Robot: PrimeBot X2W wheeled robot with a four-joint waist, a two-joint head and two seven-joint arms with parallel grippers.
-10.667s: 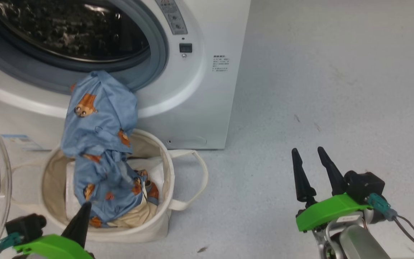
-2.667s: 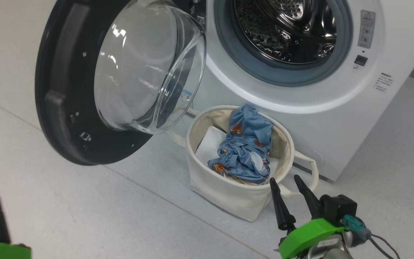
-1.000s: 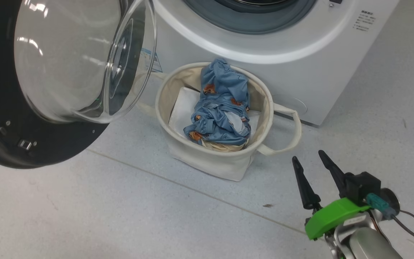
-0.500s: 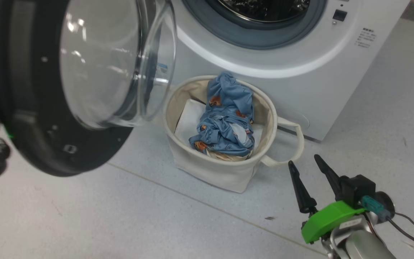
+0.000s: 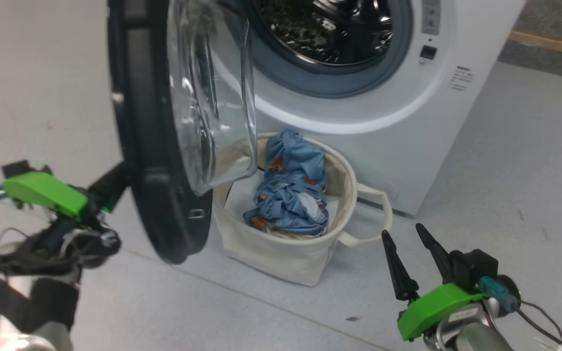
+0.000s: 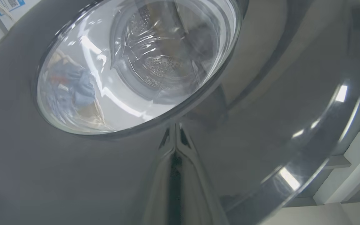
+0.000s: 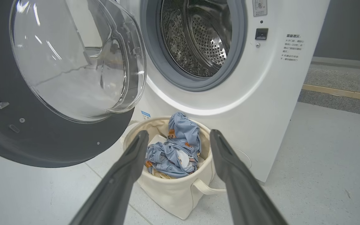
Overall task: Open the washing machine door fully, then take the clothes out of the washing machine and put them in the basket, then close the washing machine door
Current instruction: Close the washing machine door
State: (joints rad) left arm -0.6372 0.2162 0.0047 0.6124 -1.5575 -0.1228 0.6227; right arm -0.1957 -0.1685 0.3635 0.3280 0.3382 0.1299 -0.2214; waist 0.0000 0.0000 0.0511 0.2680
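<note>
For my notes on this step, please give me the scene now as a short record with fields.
door: open, standing out from the washing machine
drum: no clothes seen inside
basket: on the floor before the washing machine
clothes: in the basket, blue garment on top
left gripper: shut, tip against the door's outer face
right gripper: open, holding nothing, near the basket

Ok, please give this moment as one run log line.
phase: closing door | door: half open | left gripper: shut, tips at door's outer face | right gripper: open, empty | clothes: in basket
</note>
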